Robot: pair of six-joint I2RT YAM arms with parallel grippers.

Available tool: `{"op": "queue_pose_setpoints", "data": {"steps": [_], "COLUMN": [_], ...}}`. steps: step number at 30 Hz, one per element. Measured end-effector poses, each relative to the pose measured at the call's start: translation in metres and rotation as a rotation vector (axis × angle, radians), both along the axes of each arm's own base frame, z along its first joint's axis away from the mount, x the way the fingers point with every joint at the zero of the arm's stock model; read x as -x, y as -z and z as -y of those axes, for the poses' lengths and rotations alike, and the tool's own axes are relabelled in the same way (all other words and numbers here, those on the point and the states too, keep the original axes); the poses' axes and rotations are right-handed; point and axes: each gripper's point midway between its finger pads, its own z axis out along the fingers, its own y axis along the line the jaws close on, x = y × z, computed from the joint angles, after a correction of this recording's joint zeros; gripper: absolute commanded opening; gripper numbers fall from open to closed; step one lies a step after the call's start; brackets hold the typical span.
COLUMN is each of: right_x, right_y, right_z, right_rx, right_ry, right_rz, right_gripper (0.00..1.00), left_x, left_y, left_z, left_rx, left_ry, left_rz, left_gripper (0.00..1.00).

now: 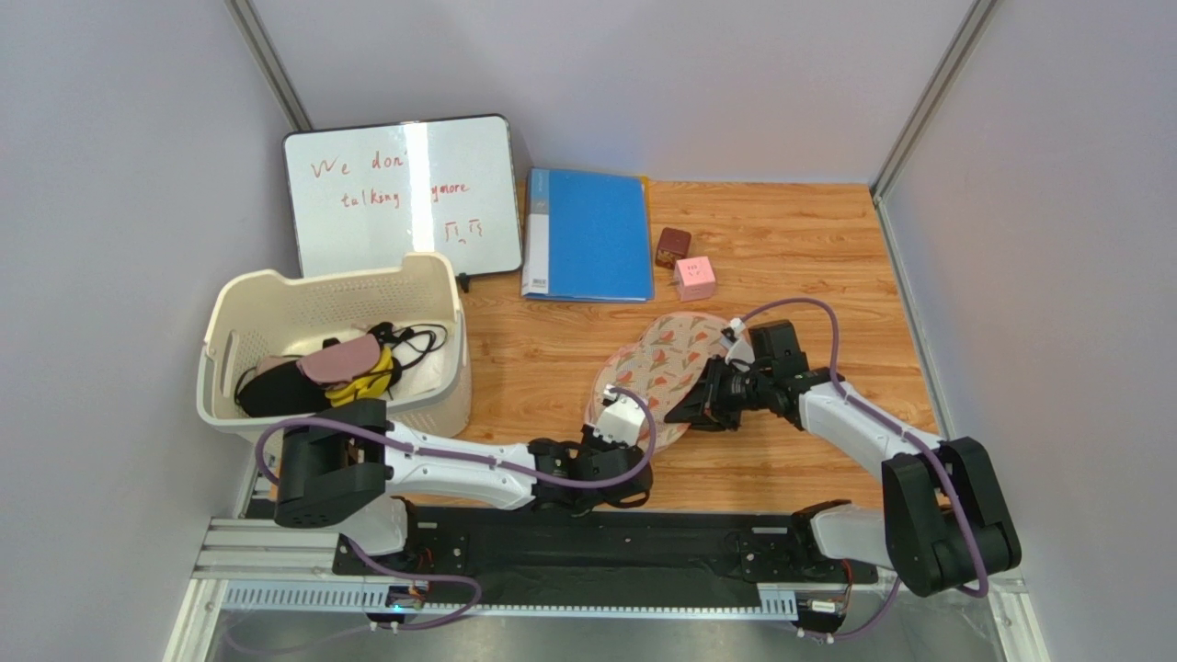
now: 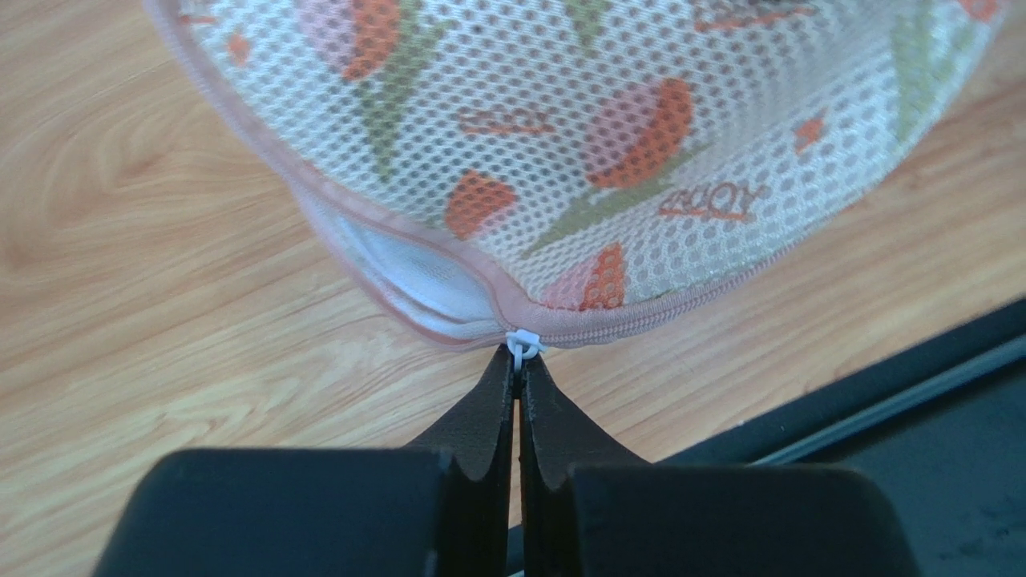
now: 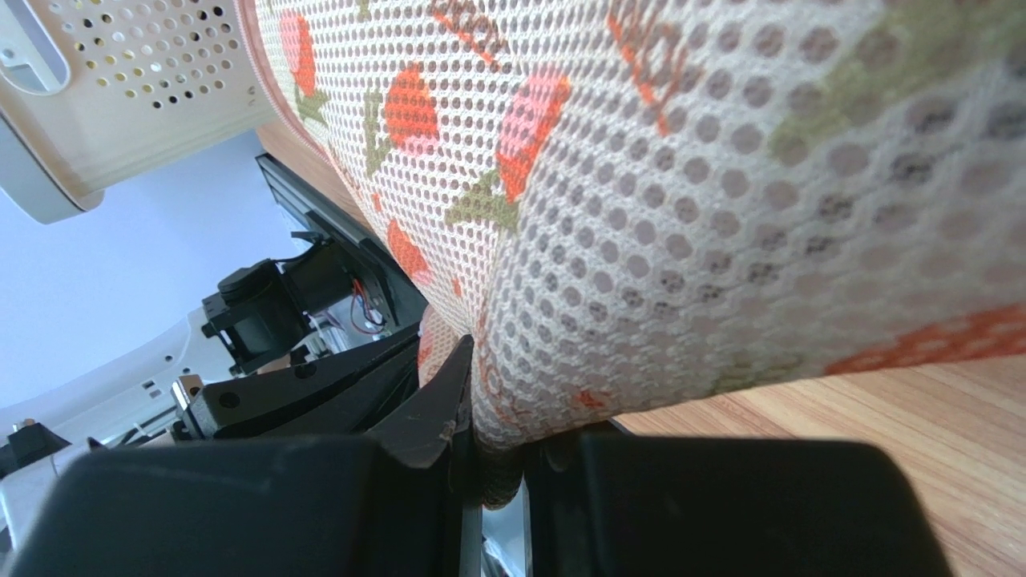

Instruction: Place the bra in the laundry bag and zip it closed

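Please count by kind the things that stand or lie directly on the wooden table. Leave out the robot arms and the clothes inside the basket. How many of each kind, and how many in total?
whiteboard: 1
blue folder: 1
small boxes: 2 (dark red box, pink box)
cream basket: 1
laundry bag: 1
Total: 6

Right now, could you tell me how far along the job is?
Done: the laundry bag is partly zipped; no bra shows outside it. In hand: left claw pinches the zip pull; right claw grips the bag's edge. Left: the seam beside the pull gapes unzipped.
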Motion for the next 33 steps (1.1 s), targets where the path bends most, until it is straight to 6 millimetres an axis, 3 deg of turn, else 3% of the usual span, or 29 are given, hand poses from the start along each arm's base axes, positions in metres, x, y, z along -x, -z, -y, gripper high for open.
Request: {"op": "queue_pose_setpoints", "data": {"steps": [4, 10, 14, 18, 25, 27, 29, 33], "right_x": [-0.005, -0.020, -0.023, -0.020, 0.009, 0.019, 0.028, 0.045], "right_y": [0.003, 0.002, 0.002, 0.008, 0.007, 0.009, 0.011, 0.016], "right_z": [-0.001, -0.017, -0.027, -0.022, 0.000, 0.003, 0.006, 0.005], "right_rx": [0.024, 0.044, 0.053, 0.093, 0.140, 0.132, 0.113, 0.056], "right_ry": [-0.015, -0.089, -0.138, -0.147, -0.098, -0.067, -0.034, 0.027], "right_rz": [0.004, 0.017, 0.034, 0.038, 0.071, 0.059, 0.049, 0.014], "right_gripper": [0.06, 0.18, 0.51, 0.68, 0.80, 0.91, 0.93, 0.84], "left_x": [0.014, 0.025, 0.026, 0.024, 0.018, 0.017, 0.018, 0.020], "left_y": [0.009, 0.003, 0.006, 0.007, 0.001, 0.000, -0.002, -0.004], "left_z": [0.004, 0.026, 0.033, 0.035, 0.042, 0.045, 0.048, 0.054], "left_rx": [0.073, 0.153, 0.152, 0.164, 0.211, 0.223, 0.239, 0.264], "left_ry": [0.106, 0.215, 0.233, 0.232, 0.227, 0.231, 0.237, 0.253], "left_rz": [-0.039, -0.068, -0.079, -0.089, -0.094, -0.098, -0.101, -0.109], "left_gripper": [0.00, 0.00, 0.00, 0.00, 0.00, 0.00, 0.00, 0.00]}}
